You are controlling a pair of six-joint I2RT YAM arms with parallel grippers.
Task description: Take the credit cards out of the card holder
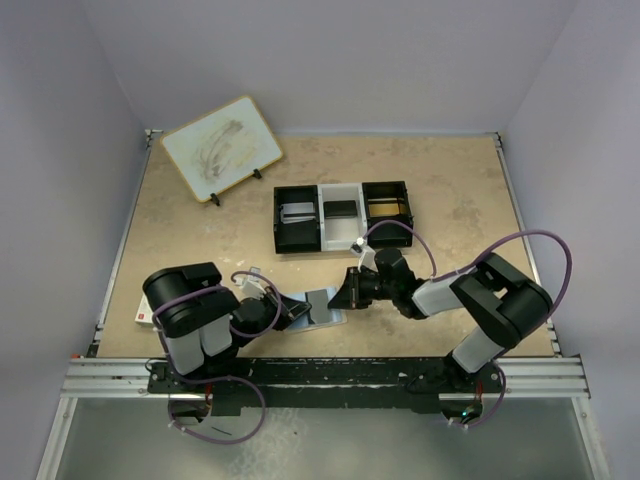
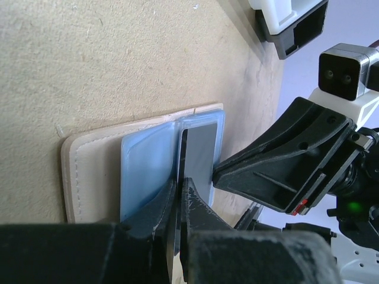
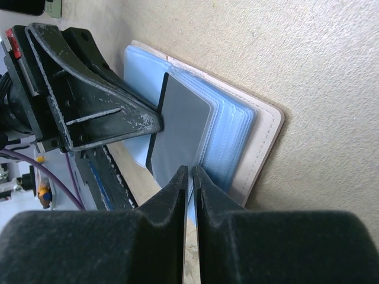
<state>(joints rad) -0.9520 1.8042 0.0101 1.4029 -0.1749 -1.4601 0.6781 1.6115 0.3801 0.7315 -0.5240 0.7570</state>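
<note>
Grey card (image 3: pixel 183 118), partly out of the open card holder (image 3: pixel 260 127) at 6 o'clock of the tray (image 1: pixel 277 218), is pinched by the left gripper (image 2: pixel 179 195). The holder itself is clamped by the right gripper (image 3: pixel 191 183). A silvery card (image 1: pixel 297 212) and a dark card (image 1: pixel 341 210) seem already trayed.

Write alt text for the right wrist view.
A grey card sticks out of an open blue holder on a tan table. The right hand pinches the holder's near edge; the shut left hand meets the card's far side.
</note>
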